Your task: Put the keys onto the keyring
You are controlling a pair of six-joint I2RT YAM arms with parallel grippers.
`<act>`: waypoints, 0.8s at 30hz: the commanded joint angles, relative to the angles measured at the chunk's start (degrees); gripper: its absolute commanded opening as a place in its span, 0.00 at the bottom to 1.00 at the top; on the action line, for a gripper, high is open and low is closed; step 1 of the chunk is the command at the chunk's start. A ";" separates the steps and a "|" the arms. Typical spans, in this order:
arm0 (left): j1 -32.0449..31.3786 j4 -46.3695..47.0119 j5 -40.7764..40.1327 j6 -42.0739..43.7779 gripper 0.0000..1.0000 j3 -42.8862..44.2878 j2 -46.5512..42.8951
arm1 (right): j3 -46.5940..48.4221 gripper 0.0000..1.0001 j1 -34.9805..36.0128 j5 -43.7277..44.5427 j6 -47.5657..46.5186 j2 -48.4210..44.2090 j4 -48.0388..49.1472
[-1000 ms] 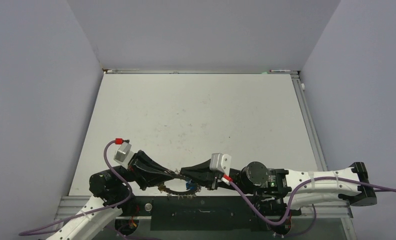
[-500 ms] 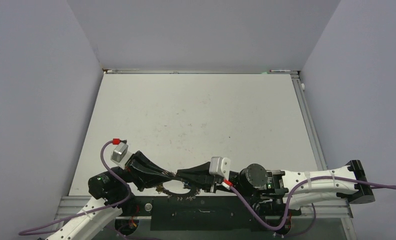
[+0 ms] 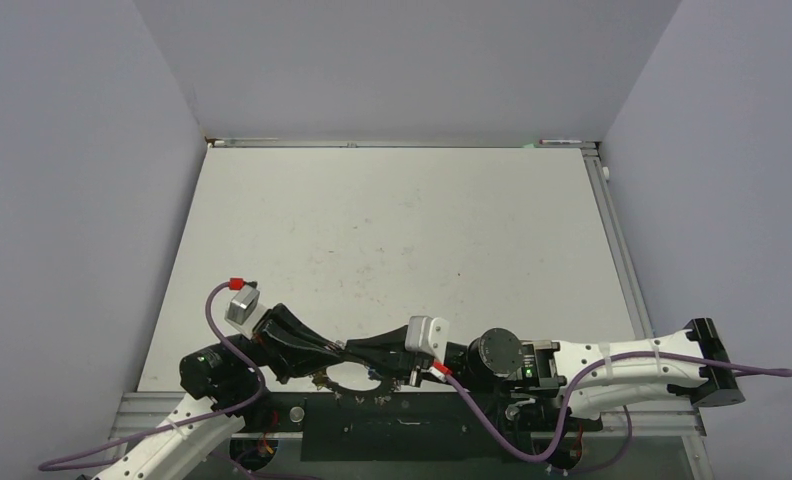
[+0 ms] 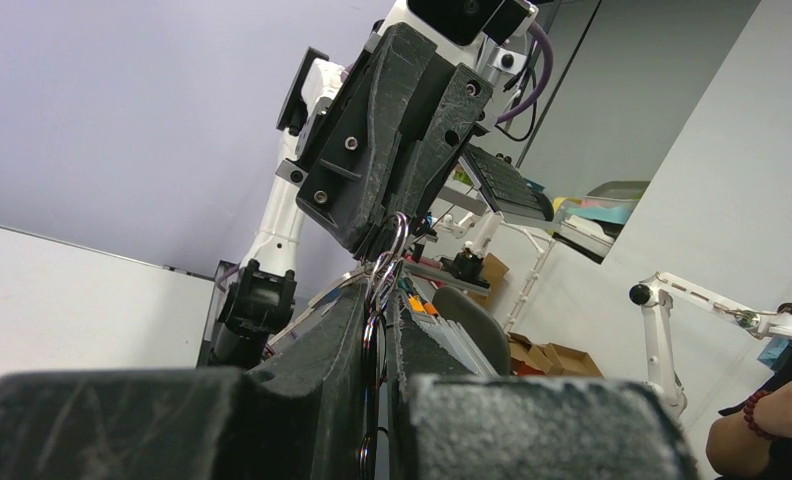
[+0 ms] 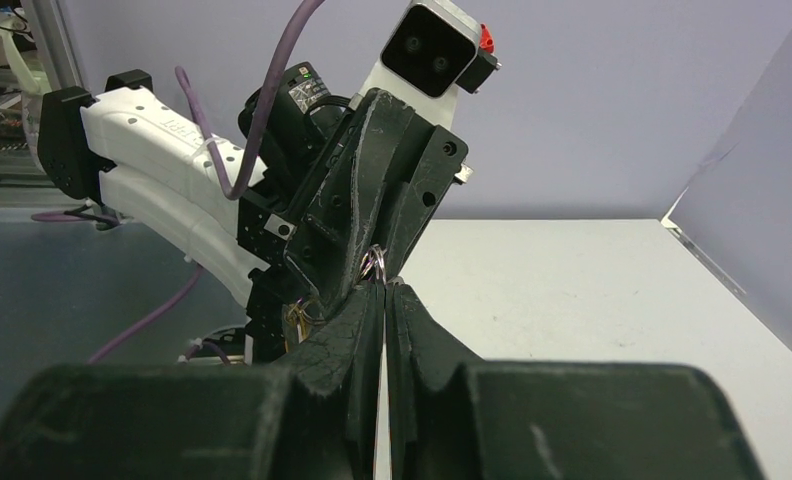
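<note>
The left end effector (image 3: 340,347) is closing tightly on thin silver wire loops (image 4: 385,268) belonging to the keyring (image 3: 354,392), the wire passing down between its two black fingers (image 4: 347,330) in the left wrist view. The right end effector (image 3: 356,349) is meeting it tip to tip with its jaws pressed fully together, its fingertips (image 4: 387,228) touching the same cluster of loops; whether it is actually pinching one of them cannot be told. Both end effectors are pointing inward and raised high over the near edge of the desk (image 3: 402,230), the left reaching from the left and the right from the right. The keyring is hanging just below the meeting point, between the two arm bases, over the near edge of the desk and the dark rail (image 3: 402,425). A blue-headed key (image 3: 378,372) is sitting at the right side of the ring's rim, close beneath the right end effector, and small bright pieces are showing along the ring's lower arc, too small to identify. Purple cables (image 3: 492,410) are trailing from both wrist cameras back toward the arms.
</note>
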 commanded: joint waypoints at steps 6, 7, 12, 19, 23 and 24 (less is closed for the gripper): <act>-0.19 3.25 -2.51 -0.46 0.00 0.62 -1.63 | 2.60 0.05 0.75 0.62 -0.40 0.56 3.76; -0.15 3.03 -2.49 -0.36 0.00 0.65 -1.74 | 2.72 0.05 0.75 0.67 -0.47 0.60 3.77; -0.19 2.32 -2.06 -0.11 0.00 0.65 -1.93 | 3.91 0.05 0.75 0.76 -0.66 1.75 2.45; -0.19 0.12 -0.24 0.77 0.00 1.92 -1.88 | 5.85 0.05 1.00 0.74 -0.49 3.76 0.23; -0.19 -1.17 1.26 1.32 0.00 2.94 -2.01 | 7.10 0.05 1.02 1.19 -0.62 4.43 -1.46; -0.19 -1.35 1.56 1.40 0.00 3.10 -2.05 | 7.47 0.05 1.02 1.33 -0.58 4.68 -2.07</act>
